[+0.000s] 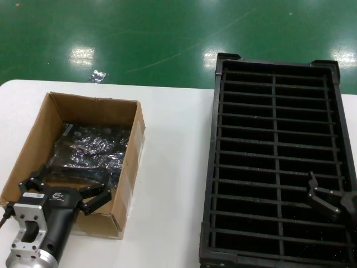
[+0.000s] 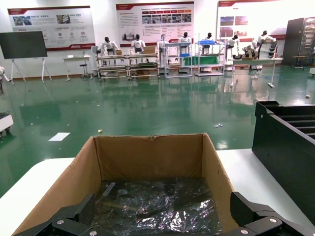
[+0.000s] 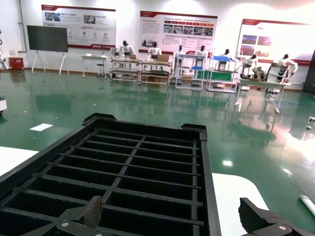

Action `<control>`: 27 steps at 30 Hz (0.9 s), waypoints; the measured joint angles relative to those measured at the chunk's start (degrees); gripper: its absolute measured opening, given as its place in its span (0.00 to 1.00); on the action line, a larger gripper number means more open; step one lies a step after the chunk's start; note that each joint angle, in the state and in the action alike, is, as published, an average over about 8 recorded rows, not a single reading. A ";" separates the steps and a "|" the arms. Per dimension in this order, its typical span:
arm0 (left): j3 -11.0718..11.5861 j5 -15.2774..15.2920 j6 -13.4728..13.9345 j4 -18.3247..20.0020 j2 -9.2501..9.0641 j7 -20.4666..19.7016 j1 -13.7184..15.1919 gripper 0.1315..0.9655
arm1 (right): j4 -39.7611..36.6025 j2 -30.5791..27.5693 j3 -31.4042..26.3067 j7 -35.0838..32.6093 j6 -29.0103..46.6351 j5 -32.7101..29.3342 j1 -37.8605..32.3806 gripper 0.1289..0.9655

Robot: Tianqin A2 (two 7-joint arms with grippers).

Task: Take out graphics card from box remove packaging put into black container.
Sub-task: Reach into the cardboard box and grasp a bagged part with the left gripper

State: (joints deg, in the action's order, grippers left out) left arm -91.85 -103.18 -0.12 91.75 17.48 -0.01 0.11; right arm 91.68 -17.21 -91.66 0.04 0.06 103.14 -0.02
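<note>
**Left gripper poised at the box's near end**

Our left gripper (image 1: 62, 196) hangs wide open and empty over the near end of the box (image 1: 42, 120). Dark shiny bagged cards (image 1: 92, 151) lie inside, just beyond it. Our right gripper (image 1: 333, 202), open and empty too, waits over the black container (image 1: 220, 84), whose slots look bare.

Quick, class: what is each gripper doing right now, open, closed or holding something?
Left gripper: open, empty, over the near end of the box.
Right gripper: open, empty, over the black container.
</note>
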 joint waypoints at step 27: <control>-6.38 4.21 2.67 1.62 19.65 -3.58 4.73 1.00 | 0.00 0.00 0.00 0.00 0.00 0.00 0.00 1.00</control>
State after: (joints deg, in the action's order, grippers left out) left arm -98.22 -98.98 2.55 93.37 37.13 -3.58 4.84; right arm 91.68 -17.21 -91.66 0.04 0.05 103.14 -0.02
